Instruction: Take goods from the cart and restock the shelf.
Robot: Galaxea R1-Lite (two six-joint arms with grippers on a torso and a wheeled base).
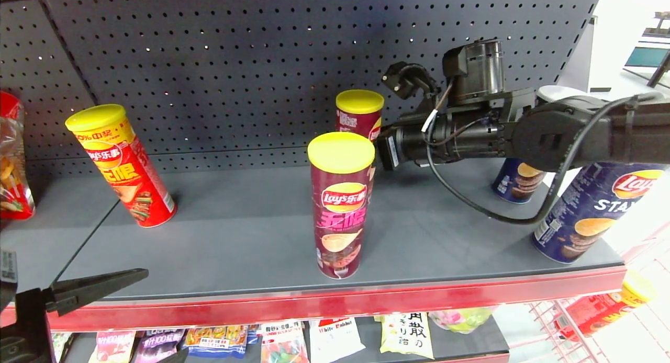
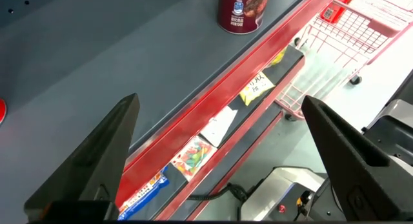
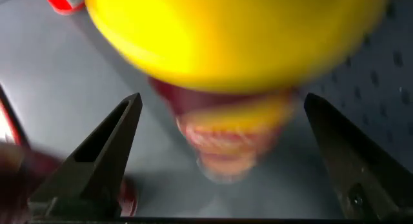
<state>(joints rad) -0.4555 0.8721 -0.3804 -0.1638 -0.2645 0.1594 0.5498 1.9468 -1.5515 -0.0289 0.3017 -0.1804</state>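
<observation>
One rear maroon can (image 1: pixel 359 117) stands upright, long axis vertical

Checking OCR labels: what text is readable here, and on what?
"Lay's": front maroon can
"Lay" and "STA", both cut off: near blue can
"中奖": red can, near its lid
"White Rabbit": white packet
All other print is too small or blurred to read.
</observation>
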